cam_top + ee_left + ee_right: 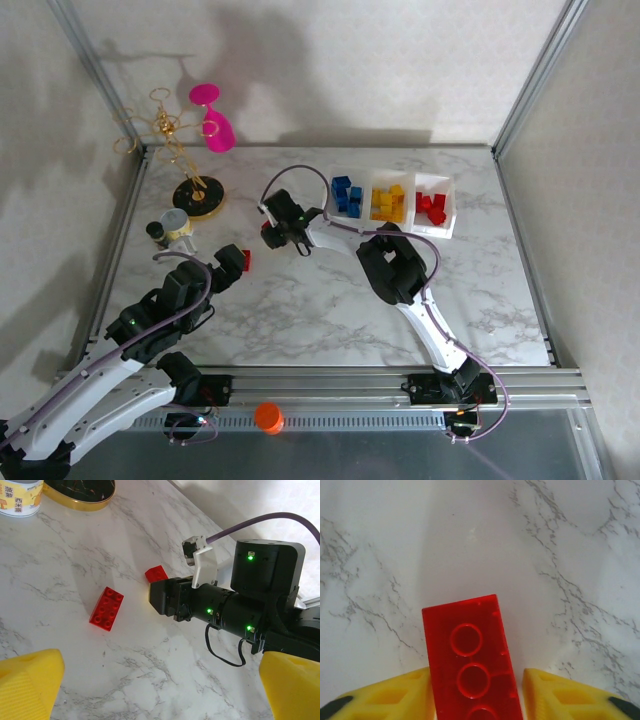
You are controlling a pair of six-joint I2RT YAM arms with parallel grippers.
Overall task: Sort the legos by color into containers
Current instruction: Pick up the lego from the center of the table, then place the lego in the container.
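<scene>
A red lego (470,655) lies underside up on the marble between the yellow fingers of my right gripper (477,680), which is closing on its long sides. From above, that gripper (273,232) is at mid-table, left of the containers (410,180). These are three white trays in a row, holding blue legos (347,193), yellow legos (388,203) and red legos (431,207). A second red lego (106,608) lies loose, studs up, to the left. My left gripper (160,690) hovers open near it with nothing between its fingers.
A pink goblet (212,118) and a gold wire stand (165,128) on a round base (198,197) are at the back left. A small tin (175,225) stands near them. Metal frame rails run along the table's edges. An orange knob (267,415) sits by the front rail.
</scene>
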